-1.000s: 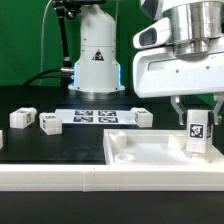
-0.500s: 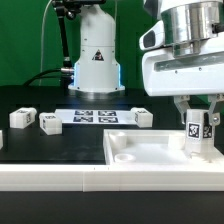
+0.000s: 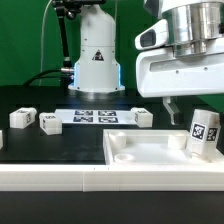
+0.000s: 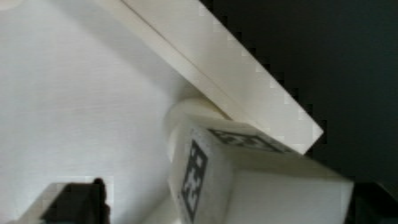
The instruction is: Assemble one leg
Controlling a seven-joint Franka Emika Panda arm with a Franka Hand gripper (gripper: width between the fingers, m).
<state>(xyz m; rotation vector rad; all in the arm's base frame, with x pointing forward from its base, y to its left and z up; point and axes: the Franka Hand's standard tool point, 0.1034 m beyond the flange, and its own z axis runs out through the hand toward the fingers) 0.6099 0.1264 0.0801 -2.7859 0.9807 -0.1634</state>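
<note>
One leg (image 3: 204, 133), a small white block with a marker tag, stands tilted at the right corner of the large white panel (image 3: 140, 155). My gripper (image 3: 195, 108) is just above it and open, and one finger (image 3: 168, 106) stands clear of the leg on the exterior view's left. In the wrist view the leg (image 4: 249, 178) rests against the panel's raised rim (image 4: 214, 60), with a gap to the dark fingertip (image 4: 75, 203). Three more legs (image 3: 21, 117), (image 3: 49, 122), (image 3: 143, 117) lie on the black table.
The marker board (image 3: 95, 116) lies flat behind the panel, between the loose legs. The robot's white base (image 3: 96, 55) stands at the back. A white rail (image 3: 50, 176) runs along the front edge.
The fingers have spread apart and let go of the leg. The leg now leans to the exterior view's right on the panel's corner.
</note>
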